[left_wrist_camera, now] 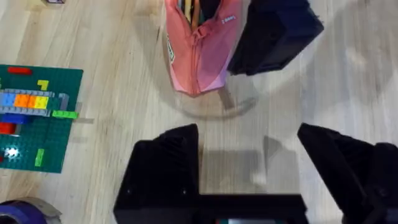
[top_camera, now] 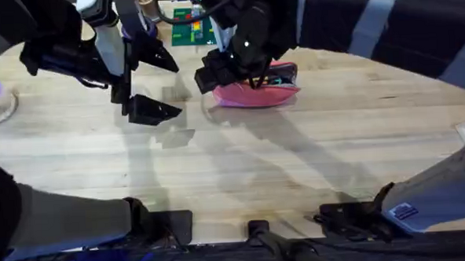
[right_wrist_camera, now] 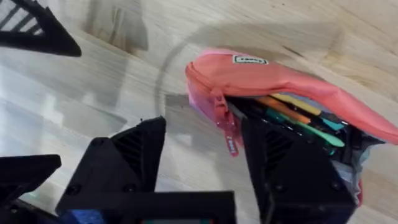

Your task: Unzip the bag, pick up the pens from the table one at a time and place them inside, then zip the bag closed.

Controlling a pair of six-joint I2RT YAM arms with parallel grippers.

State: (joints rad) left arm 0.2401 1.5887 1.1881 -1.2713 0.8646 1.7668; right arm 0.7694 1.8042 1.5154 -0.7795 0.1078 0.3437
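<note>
We see the bag (top_camera: pixel 256 93) lying on the tabletop (top_camera: pixel 281 168), directly under the right claw (top_camera: pixel 228 72), which hangs over its left end and covers much of it from above. From the right wrist view the bag (right_wrist_camera: pixel 280 81) is unzipped, its mouth gaping, and several coloured pens (right_wrist_camera: pixel 298 115) lie inside: orange, yellow and green shafts are plain, but the far end of the opening runs off past one black finger (right_wrist_camera: pixel 292 168) and we cannot count them. The small pink pull tab (right_wrist_camera: pixel 231 140) dangles at the near end of the zipper, in the gap between that claw's fingers; whether either finger touches the fabric is hard to judge. The right claw (right_wrist_camera: pixel 205 162) stands spread, grasping nothing.

The left claw (top_camera: pixel 148 83) hovers over bare tabletop to the left of the bag, apart from it, fingers wide and released. In its own view the left claw (left_wrist_camera: pixel 252 165) has only wood between its fingers, with the closed end of the bag (left_wrist_camera: pixel 196 56) just ahead and the right claw (left_wrist_camera: pixel 273 34) as a dark block against the bag's side, hiding that flank. A green baseplate (left_wrist_camera: pixel 37 118) with coloured bricks sits off to one side, cut by the frame edge.
</note>
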